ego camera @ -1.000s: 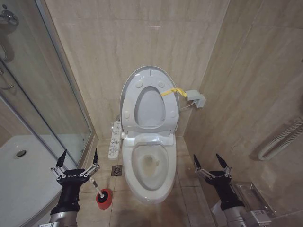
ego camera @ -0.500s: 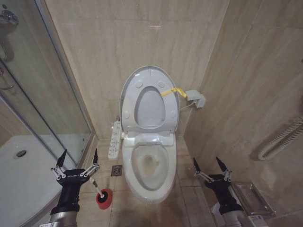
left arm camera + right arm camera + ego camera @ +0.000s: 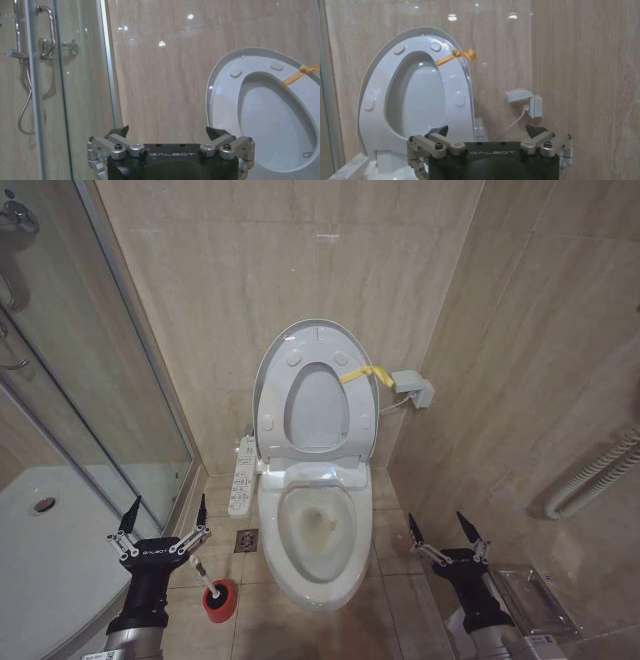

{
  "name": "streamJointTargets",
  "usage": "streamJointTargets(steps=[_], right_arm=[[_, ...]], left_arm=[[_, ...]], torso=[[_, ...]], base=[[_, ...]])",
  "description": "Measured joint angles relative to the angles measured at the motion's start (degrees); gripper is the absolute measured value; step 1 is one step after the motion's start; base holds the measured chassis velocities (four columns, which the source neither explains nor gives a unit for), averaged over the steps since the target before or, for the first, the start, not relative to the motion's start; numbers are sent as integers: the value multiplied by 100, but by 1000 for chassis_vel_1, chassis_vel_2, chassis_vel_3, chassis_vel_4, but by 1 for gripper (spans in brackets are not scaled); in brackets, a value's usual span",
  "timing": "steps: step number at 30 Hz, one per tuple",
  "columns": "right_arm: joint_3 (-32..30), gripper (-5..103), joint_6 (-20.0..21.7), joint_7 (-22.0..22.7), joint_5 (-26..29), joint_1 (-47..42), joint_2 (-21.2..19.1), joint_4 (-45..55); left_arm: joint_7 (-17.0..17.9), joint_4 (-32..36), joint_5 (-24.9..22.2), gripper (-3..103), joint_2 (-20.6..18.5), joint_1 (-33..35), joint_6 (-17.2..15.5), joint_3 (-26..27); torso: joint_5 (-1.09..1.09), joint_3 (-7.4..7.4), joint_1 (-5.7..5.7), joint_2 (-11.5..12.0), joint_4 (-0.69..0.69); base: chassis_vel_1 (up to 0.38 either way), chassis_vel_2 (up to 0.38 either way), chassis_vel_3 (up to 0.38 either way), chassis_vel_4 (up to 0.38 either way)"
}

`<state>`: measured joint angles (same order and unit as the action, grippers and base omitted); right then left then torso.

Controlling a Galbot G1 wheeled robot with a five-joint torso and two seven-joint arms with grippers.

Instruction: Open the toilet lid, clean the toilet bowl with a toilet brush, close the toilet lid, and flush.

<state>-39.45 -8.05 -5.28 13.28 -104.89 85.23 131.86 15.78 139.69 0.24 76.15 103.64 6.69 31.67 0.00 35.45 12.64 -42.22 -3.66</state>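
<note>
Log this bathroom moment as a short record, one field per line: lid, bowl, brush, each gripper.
toilet lid: raised, leaning against the wall, seat ring up with it
toilet bowl: exposed, yellowish stain inside
toilet brush: standing in its red holder on the floor, left of the bowl
left gripper: open, empty, above the brush
right gripper: open, empty, right of the bowl

glossy ceramic toilet bowl (image 3: 316, 532), polished wall tiles (image 3: 250, 300).
</note>
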Motion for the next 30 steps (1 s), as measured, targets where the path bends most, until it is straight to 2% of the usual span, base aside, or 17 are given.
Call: streamJointTargets(steps=[30], right_arm=[[0,100,5,0,1,4,-2,-3]], left_arm=[[0,0,0,100,0,0,0,0]], torso=[[0,0,0,0,0]], base=[[0,0,0,0]])
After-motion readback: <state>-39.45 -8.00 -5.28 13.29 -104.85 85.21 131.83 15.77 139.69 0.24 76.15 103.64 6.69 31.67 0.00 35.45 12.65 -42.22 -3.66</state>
